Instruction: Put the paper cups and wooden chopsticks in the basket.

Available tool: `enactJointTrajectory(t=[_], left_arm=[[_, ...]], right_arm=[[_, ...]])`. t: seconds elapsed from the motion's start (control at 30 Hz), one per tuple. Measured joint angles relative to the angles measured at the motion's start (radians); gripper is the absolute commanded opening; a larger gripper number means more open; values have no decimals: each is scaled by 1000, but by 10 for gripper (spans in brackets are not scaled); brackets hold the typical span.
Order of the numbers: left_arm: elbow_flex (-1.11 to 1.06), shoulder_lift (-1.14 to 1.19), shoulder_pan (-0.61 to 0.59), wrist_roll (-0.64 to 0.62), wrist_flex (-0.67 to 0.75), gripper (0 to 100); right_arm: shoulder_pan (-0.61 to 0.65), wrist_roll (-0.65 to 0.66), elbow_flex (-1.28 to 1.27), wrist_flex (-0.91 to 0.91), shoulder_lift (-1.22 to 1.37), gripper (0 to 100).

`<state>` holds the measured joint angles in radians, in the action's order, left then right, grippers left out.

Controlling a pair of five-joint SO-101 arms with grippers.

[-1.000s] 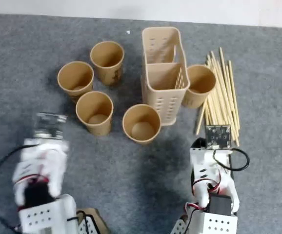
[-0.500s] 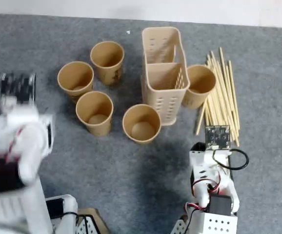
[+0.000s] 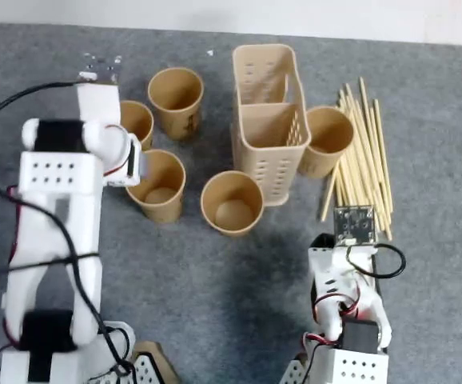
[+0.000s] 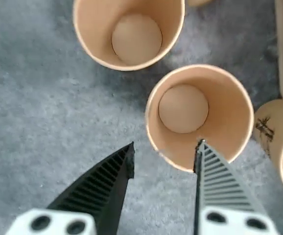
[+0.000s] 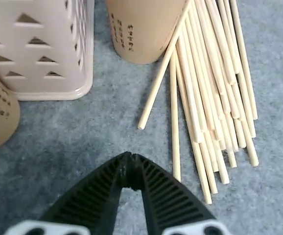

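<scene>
Left hand half open at near-left cup; right hand closed tight over bare table.
Five paper cups stand upright on the table, all outside the basket. Left arm lies over the left group. One fingertip is over the near rim of near-left cup, the other finger is outside it over the table; can't tell if it touches. Far-left cup is just beyond, far cup is left of the basket, centre cup is by the basket's near corner. Right cup sits between the basket and the chopsticks, which lie loose in a pile on the right. Right hand is on the near side of the pile, apart from it.
</scene>
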<state>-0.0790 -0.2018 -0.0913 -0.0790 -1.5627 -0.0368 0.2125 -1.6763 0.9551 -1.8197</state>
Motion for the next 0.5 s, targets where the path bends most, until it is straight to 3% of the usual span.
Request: enactJointTrajectory(t=[0.37,0.5], left_arm=[[2,258,0,0,112,220],[8,344,0,0,135,91]], right_arm=[[0,0,0,-5,0,10],[0,0,0,-28,0,10]])
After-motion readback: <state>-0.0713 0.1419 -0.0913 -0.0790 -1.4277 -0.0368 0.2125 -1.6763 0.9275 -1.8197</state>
